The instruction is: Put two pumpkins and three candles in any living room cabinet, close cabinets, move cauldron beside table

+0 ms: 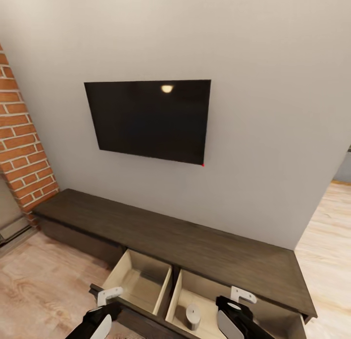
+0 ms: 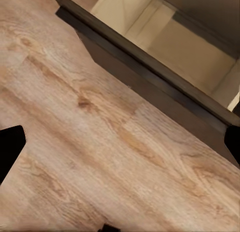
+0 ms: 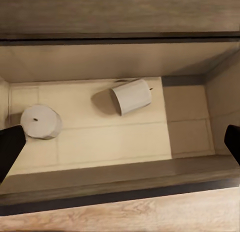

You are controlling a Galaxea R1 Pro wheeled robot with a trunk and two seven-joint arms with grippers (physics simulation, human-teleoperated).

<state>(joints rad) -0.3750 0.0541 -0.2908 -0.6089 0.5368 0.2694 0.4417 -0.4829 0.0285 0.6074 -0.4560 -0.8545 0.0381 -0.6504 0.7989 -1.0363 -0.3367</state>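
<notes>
Right wrist view, two candles [image 3: 42, 121] [image 3: 131, 96] in open cabinet [image 3: 120, 47] drawer, both jaws spread

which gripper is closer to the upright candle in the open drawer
Right. The right gripper hangs over the same compartment as the upright candle, just beside it. The left gripper is past the neighbouring compartment, above the floor.

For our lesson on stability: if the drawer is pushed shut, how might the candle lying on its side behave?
The tipped candle rests on its curved side, so it would likely roll. The upright candle stands on its flat end and probably stays. Both look stubby and rigid; the drawer walls should contain them.
</notes>
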